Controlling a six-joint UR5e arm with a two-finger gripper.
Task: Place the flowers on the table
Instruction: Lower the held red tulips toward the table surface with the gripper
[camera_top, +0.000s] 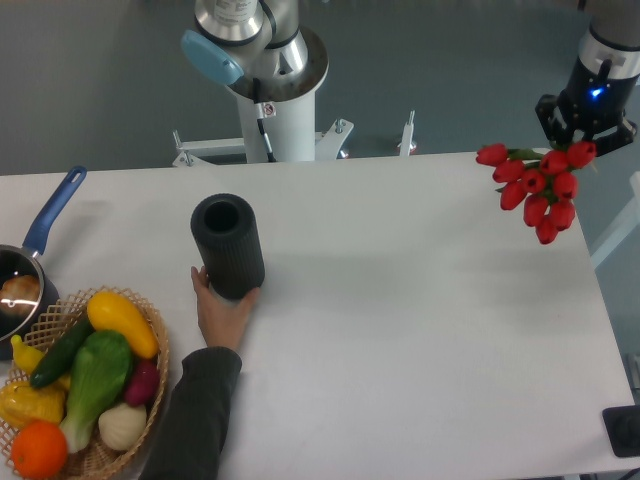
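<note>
The flowers (537, 185), a bunch of red tulip buds on green stems, hang in the air above the far right corner of the white table (420, 320). My gripper (587, 140) is at the upper right, above the table's right edge, and appears shut on the stems, with the buds pointing left and down from it. The fingers themselves are mostly hidden by the black gripper body and the buds.
A black ribbed cylinder vase (228, 245) stands left of centre, held at its base by a person's hand (222, 310). A wicker basket of vegetables (85, 390) sits at the front left. A blue-handled pan (25, 275) is at the left edge. The robot base (270, 90) stands behind the table.
</note>
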